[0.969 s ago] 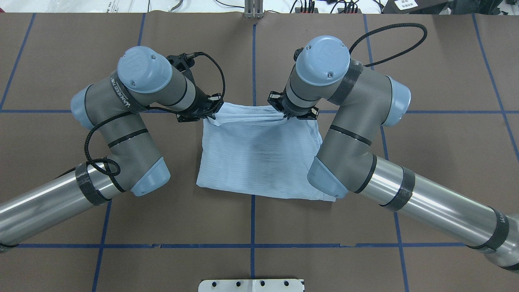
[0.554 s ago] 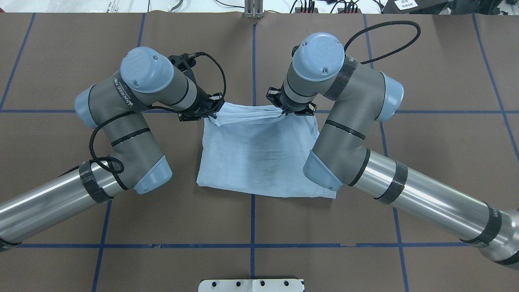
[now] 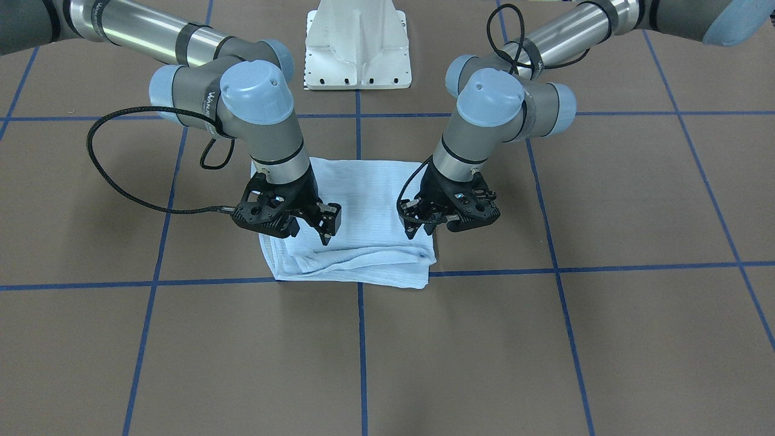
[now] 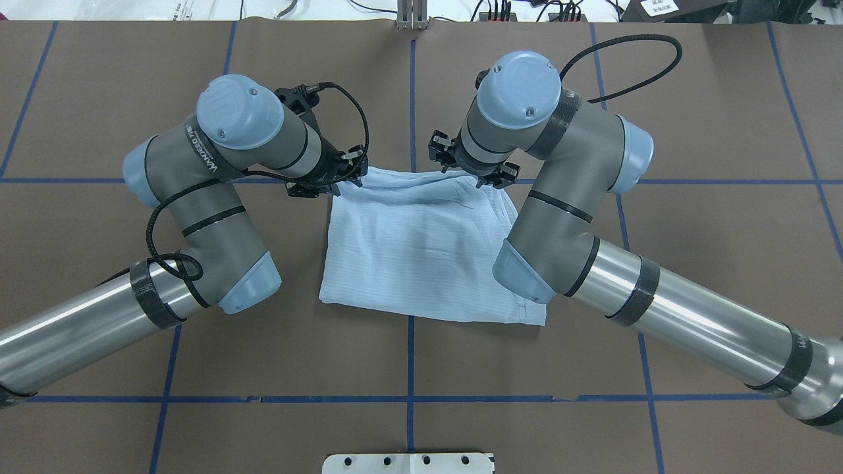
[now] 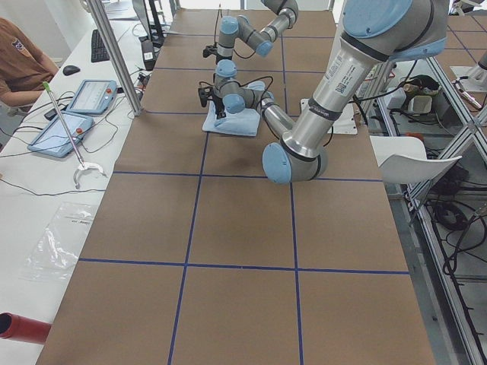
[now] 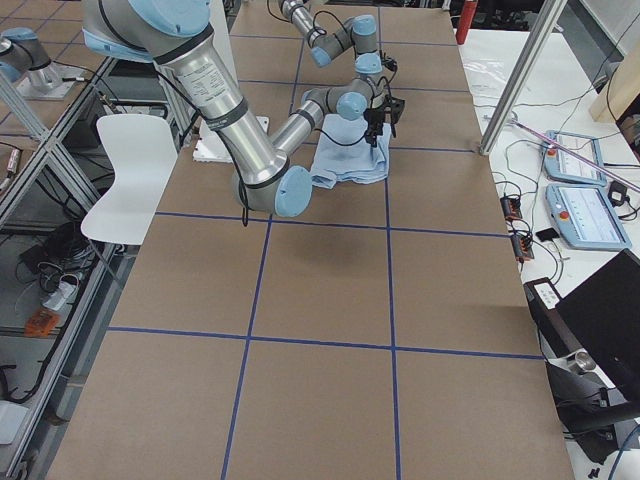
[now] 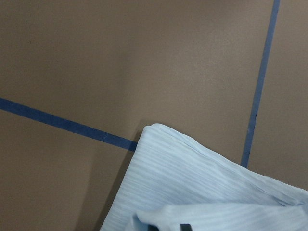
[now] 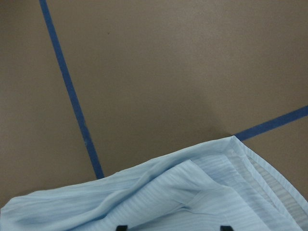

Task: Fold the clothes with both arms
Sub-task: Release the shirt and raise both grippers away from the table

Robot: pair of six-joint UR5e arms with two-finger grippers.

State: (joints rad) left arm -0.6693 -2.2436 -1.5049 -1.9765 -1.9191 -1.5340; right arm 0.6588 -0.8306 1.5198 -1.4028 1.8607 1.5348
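The folded light-blue shirt [image 4: 421, 257] lies flat on the brown table [image 3: 605, 333], straight out from the white pedestal [image 3: 357, 42]. Over its rumpled edge farthest from the pedestal hang the left gripper [image 3: 427, 229] and the right gripper [image 3: 309, 231], each with jaws spread, clasping nothing.

shirt [image 6: 348, 163]: folded, on brown table [image 6: 320, 300] | right arm [image 6: 228, 115]: reaches over it | left arm [image 6: 330, 38]: reaches over it too
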